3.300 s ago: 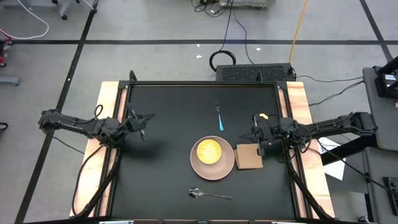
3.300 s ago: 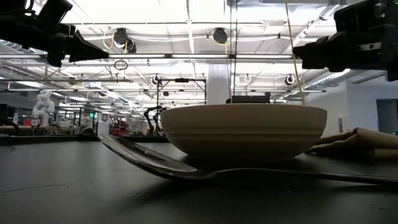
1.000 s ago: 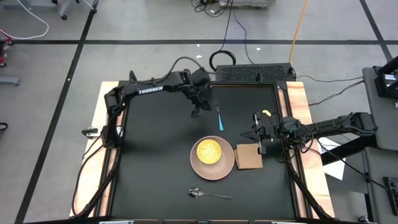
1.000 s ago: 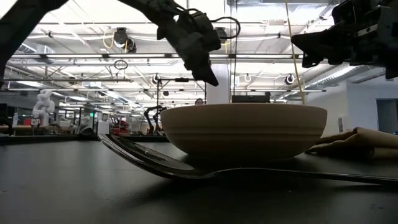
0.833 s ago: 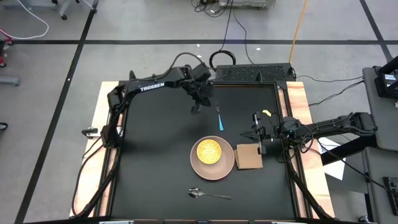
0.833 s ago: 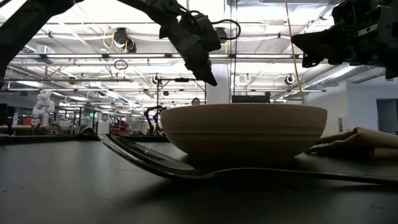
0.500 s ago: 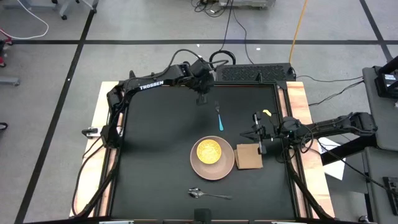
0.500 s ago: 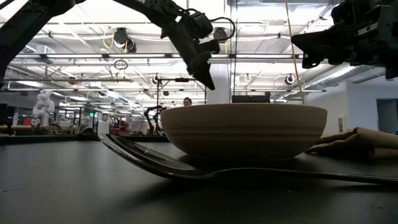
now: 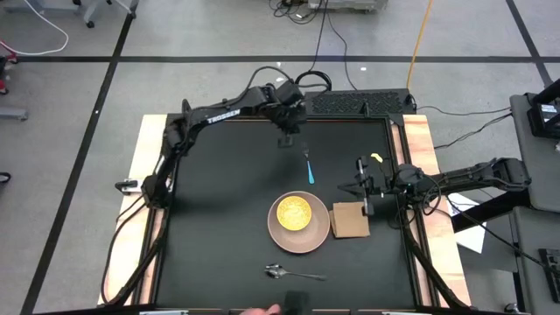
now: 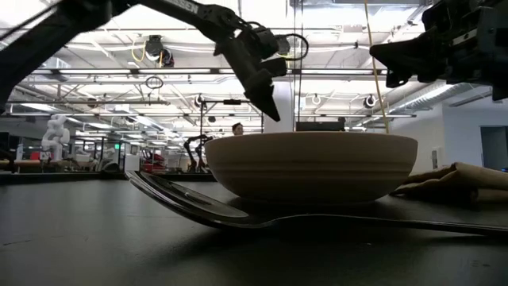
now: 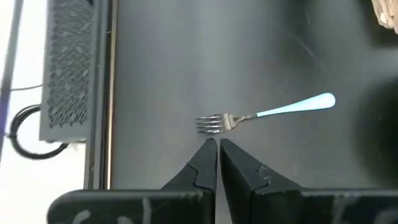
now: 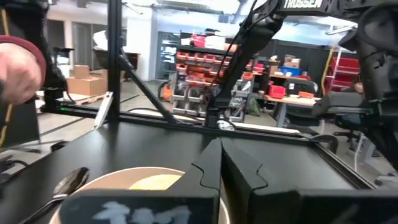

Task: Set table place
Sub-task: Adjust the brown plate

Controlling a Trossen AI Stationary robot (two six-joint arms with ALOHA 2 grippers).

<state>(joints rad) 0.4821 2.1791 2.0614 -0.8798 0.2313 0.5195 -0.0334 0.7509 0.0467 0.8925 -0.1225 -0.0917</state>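
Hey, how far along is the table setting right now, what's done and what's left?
Looks done: the yellow dish sits in the pink bowl, and the napkin lies beside it. In hand: the left gripper, jaws together, hovers at the tines of the blue-handled fork and holds nothing. The right gripper waits shut near the napkin. Probably left: placing the fork, and perhaps the spoon lying at the table's front.

You have a matte-black square table (image 9: 219, 201) with pale wooden strips on two sides. Lying on it: a pink bowl (image 9: 317, 237) — a tan napkin (image 9: 351, 220) touching its right edge — a blue-handled fork (image 9: 309, 166) behind, a silver spoon (image 9: 292, 274) in front.
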